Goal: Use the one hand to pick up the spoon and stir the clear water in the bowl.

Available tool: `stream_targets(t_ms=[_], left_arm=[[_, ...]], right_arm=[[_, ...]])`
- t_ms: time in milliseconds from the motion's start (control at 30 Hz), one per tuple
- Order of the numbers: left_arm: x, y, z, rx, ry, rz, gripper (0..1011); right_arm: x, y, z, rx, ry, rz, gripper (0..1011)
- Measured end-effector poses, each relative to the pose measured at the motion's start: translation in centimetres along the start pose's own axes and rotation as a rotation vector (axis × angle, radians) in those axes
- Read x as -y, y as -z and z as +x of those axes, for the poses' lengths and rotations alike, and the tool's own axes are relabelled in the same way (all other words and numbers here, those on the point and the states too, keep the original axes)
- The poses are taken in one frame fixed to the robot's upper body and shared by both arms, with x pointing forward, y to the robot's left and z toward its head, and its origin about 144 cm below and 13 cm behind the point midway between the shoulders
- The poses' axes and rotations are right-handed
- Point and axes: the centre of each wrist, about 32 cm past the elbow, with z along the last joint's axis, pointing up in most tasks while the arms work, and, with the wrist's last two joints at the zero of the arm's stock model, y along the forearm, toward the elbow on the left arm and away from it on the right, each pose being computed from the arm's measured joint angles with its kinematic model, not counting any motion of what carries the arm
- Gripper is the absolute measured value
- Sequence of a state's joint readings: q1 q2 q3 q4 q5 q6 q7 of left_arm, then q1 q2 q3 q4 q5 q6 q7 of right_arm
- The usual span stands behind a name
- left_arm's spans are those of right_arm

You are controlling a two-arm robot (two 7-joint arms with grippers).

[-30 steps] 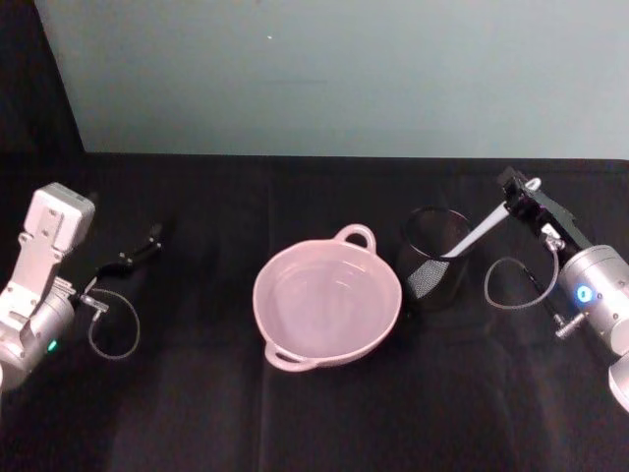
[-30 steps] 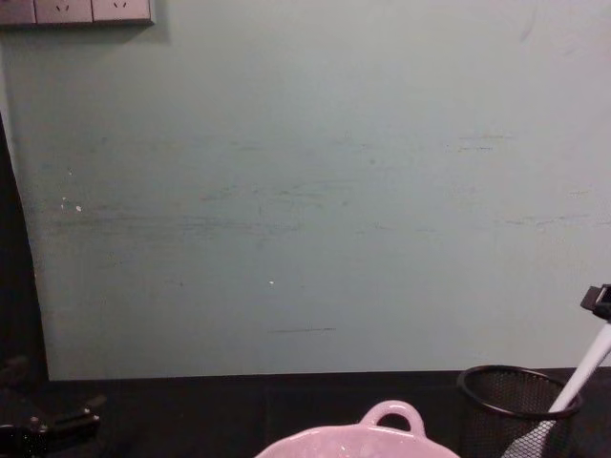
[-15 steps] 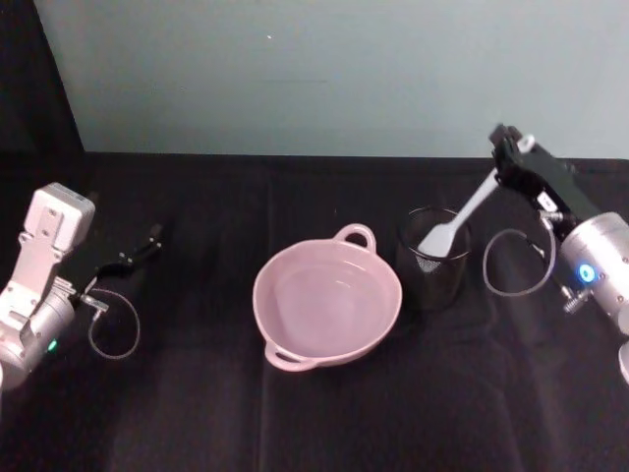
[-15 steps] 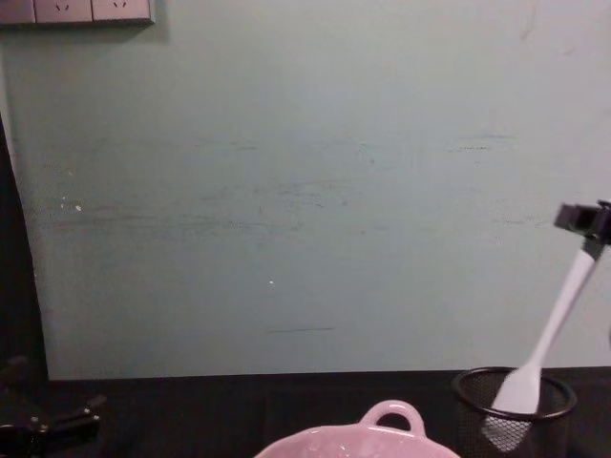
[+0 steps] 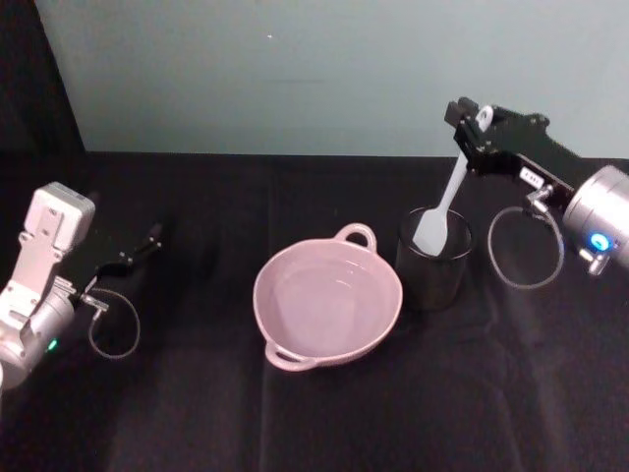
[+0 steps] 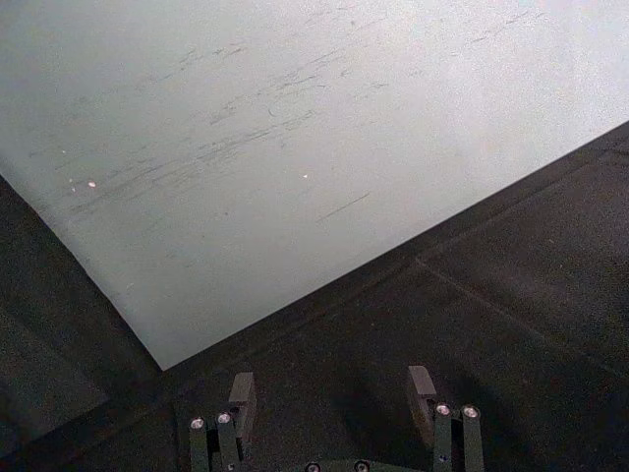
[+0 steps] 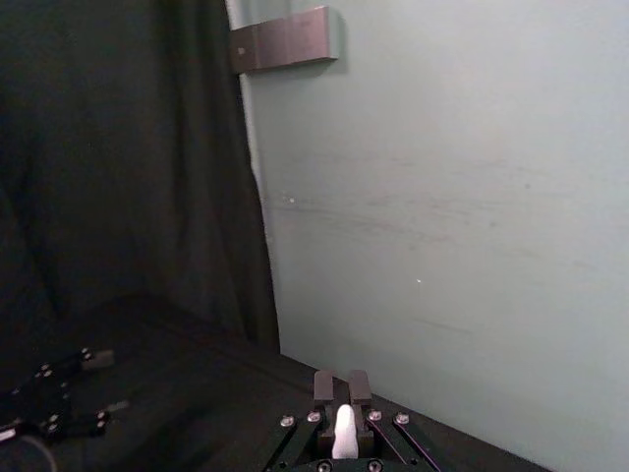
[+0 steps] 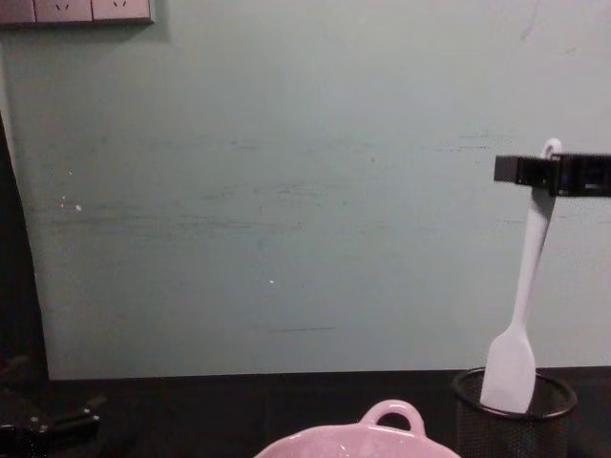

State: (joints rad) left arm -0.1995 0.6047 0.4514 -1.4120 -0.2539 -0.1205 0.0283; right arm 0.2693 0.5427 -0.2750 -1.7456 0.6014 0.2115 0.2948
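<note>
The main risk is the mesh cup. The spoon hangs almost upright from the right gripper, and in the chest view the bottom of its blade sits at or just inside the cup's rim. A sideways move toward the bowl before the blade is clear would likely catch that rim. That could tip the cup or twist the spoon in the grip.

The second risk is the hold itself. The jaws are pinched nearly closed on the very end of the handle, just below the ring hole, so the whole length hangs beneath them as a lever. Drag from the water, or a knock on the bowl's wall, could swing or slip it. A fast stir could also slop water onto the desk.

The bowl stands on the desk just beside the cup, on its left. The left gripper is parked low at the far left, jaws wide apart and holding nothing.
</note>
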Motion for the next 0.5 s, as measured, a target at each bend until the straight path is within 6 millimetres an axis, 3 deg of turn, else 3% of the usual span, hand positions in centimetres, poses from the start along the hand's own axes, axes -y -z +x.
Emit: stream_targets(t_ms=[200, 500], left_arm=[[0.0, 0.0, 0.0, 0.0, 0.0, 0.0, 1011], [0.0, 0.0, 0.0, 0.0, 0.0, 0.0, 1011]], right_arm=[[0.0, -2.6, 0.4, 0.049, -0.04, -0.022, 105], [0.1, -3.5, 0.6, 0.046, -0.049, -0.027, 105]])
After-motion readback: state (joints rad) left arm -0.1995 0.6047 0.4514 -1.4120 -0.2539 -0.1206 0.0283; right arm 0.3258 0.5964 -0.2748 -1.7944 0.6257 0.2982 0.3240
